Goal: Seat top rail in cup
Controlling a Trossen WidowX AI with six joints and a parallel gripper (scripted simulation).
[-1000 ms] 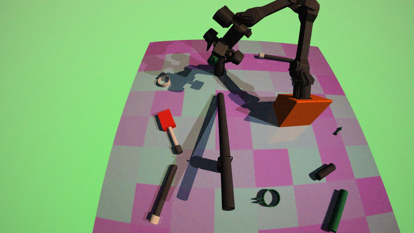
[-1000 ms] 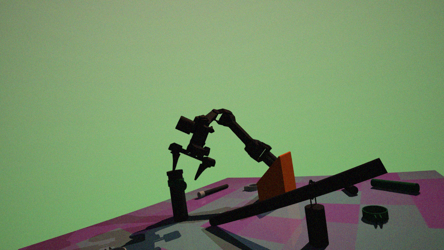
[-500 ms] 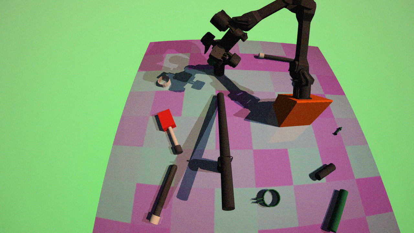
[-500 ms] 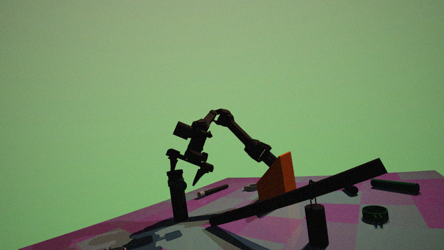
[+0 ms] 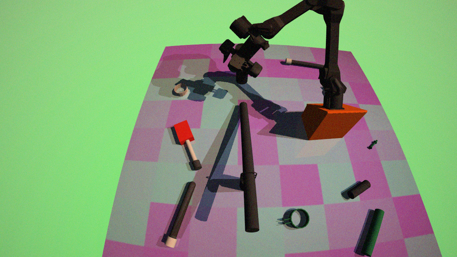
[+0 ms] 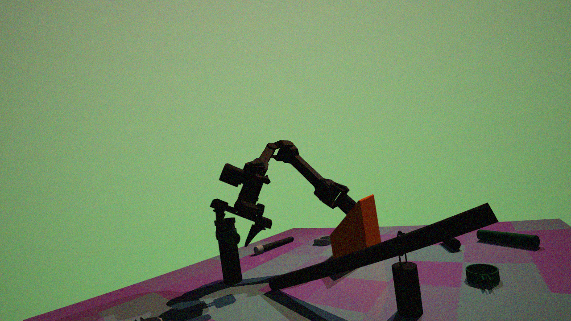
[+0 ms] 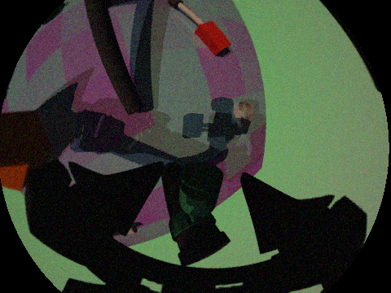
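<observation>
Gripper: the gripper (image 6: 238,228) hangs with its jaws spread wide and nothing between them, lowered over the head of the big post (image 6: 229,255) so one finger (image 6: 220,213) sits on the post's far side and the other (image 6: 255,231) on its near side.

Post top: from the wrist view the post's cap end (image 7: 198,228) sits right between the two fingers, with a greenish fitting (image 7: 187,207) on it. I take that for the band and cup, but it is too dark to separate them.

Rail: the top rail (image 5: 247,166) lies out past the gripper toward the table's middle. Its low end (image 6: 275,284) rests on the mat beside the post's foot, apart from the post head. The far end (image 6: 485,211) sticks up in the air.

Loop cap: further along, the rail passes through a thin loop (image 6: 401,239) atop a short post (image 6: 407,289).

Stage: my guess is the cup is being dealt with first; the rail is not seated.

Risk, band: closing or pressing down here could shove the band down the post, away from the cap.

Risk, post: a sideways knock from either finger could tip it.

Risk, rail: the low end sits well below the cup, so it must be lifted and lined up; a skewed push could jam at the loop.

Writing: no brand, label or lettering can be read anywhere.
</observation>
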